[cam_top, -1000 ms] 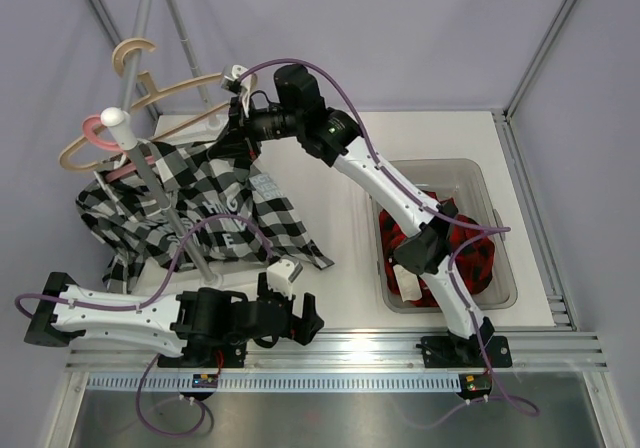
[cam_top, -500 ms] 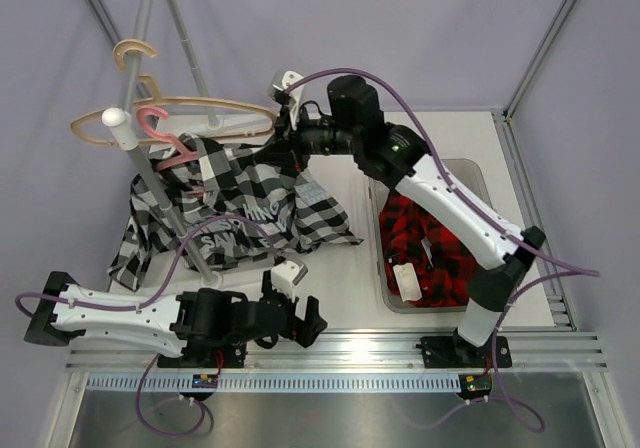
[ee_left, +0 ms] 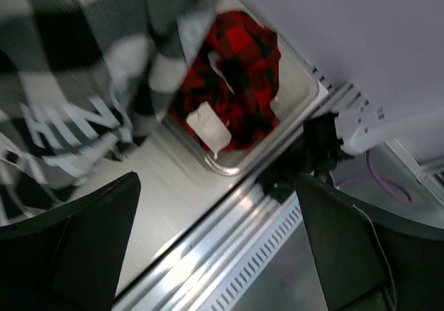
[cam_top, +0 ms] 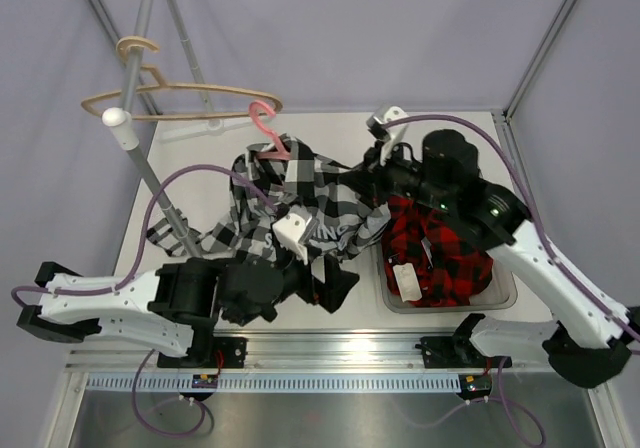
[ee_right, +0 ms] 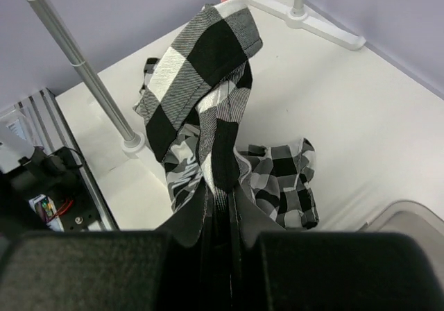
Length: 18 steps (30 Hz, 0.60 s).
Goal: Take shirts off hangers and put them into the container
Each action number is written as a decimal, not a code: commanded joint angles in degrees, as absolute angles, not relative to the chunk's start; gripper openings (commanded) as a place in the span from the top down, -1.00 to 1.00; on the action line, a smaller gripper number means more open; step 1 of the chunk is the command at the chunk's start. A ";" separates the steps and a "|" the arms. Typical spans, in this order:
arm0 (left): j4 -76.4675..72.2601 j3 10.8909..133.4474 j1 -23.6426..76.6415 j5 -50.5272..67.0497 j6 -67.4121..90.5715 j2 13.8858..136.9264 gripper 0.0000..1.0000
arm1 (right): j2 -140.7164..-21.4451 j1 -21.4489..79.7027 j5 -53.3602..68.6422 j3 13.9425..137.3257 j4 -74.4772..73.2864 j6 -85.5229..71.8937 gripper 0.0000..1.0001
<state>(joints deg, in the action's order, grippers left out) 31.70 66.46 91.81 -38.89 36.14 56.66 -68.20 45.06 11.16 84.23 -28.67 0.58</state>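
From above, the right gripper point(cam_top: 372, 178) is pinched shut on a fold of the black-and-white shirt point(cam_top: 300, 203). The shirt hangs stretched between it and the pink hanger point(cam_top: 264, 120). The hanger's hook is clear of the rack pole point(cam_top: 150, 173), but its arm seems lodged in the collar. The container point(cam_top: 503, 293) sits at the right of the counter point(cam_top: 330, 133), just beside the held fold, with the red-and-black shirt point(cam_top: 440, 258) already inside. The beige hanger point(cam_top: 180, 103) hangs bare on the pole. The left gripper point(cam_top: 325, 286) sits at the near edge, jaws wide, holding nothing.

The left wrist view shows the checked cloth dangling at upper left and the container beyond it, with a white tag point(ee_left: 208, 127) lying on the red shirt.

The right wrist view shows the jaws closed on a narrow bunch of cloth, the rest trailing onto the counter towards the pole.

To do this step well, the hanger should probably come out of the collar before the drop, and the free gripper could catch it. The trailing sleeves may snag the pole or drape over the container's rim.
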 commanded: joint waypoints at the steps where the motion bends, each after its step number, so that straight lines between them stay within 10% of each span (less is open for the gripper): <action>1: 36.01 80.92 86.42 -43.88 29.29 63.96 -0.97 | -59.69 44.74 5.54 83.85 -26.71 -2.37 1.00; 10: 32.43 105.70 70.85 -33.31 15.05 73.03 -0.97 | -47.20 44.74 0.27 79.02 -33.48 -2.81 1.00; 18: 26.55 102.84 64.52 -31.21 13.97 70.84 -0.97 | -41.05 44.74 2.98 75.50 -35.07 -4.57 1.00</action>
<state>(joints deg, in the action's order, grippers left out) 30.39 105.08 66.39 -34.15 15.94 71.90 -43.09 44.97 2.52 75.88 -37.67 -3.18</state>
